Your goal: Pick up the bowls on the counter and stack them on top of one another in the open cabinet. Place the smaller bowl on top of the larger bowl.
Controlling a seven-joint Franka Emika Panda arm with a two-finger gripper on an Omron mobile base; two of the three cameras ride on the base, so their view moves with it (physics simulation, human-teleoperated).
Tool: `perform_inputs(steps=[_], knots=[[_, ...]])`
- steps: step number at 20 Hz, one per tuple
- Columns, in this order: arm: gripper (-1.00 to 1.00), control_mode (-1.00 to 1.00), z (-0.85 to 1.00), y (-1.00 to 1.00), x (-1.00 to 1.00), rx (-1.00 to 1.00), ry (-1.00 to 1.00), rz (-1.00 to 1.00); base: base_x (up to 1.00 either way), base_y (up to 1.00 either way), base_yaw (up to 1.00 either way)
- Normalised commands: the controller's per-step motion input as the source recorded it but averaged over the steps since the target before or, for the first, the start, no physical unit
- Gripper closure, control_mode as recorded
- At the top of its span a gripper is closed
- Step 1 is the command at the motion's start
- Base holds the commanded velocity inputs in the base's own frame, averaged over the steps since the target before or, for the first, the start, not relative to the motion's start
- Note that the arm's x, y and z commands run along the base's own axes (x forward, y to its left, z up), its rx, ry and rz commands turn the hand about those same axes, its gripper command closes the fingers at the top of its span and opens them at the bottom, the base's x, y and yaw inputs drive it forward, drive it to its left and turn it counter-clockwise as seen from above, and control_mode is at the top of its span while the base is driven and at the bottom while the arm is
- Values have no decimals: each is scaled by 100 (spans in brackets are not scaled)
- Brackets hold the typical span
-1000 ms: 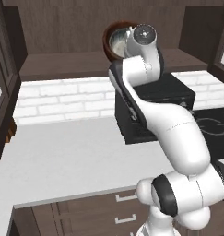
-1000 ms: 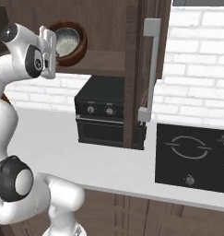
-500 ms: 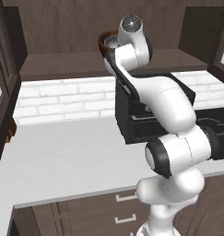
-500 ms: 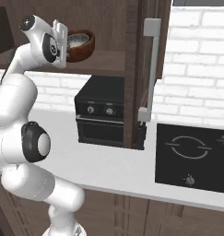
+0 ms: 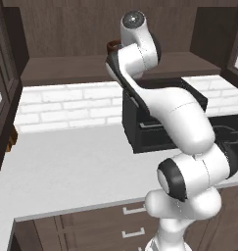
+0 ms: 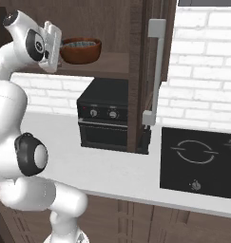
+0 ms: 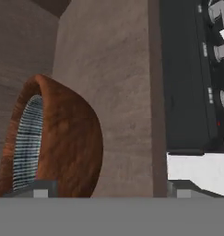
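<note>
Dark cabinet shelf [image 5: 66, 68] is carrying the larger bowl [image 5: 112, 46] at upper centre, half behind my arm. From the right, the smaller bowl [image 6: 81, 44] is sitting inside it and the gripper [image 6: 54, 40] is just leaving it. At the hand, the fingertips [image 7: 44, 189] are now standing wide, holding nothing: stacking looks done.

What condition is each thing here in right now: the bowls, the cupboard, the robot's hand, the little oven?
larger bowl: upright on the open cabinet's shelf.
smaller bowl: nested inside the larger bowl, only its rim showing.
open cabinet: doors standing open, holding both bowls.
end effector: open, holding nothing, beside the larger bowl.
black oven: door closed, standing on the counter.
cooktop: nothing on it.
</note>
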Motion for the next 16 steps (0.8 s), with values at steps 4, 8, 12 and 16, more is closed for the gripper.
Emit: perform_inputs(steps=[4, 8, 12, 16], knots=[[-100, -100, -100, -14, -100, 0, -27, 0, 0, 0, 0], [-100, -100, -100, -35, -100, 0, -22, 0, 0, 0, 0], [-100, -100, -100, -61, -100, 0, -12, 0, 0, 0, 0], [-100, -100, -100, -96, -100, 8, -13, 0, 0, 0, 0]])
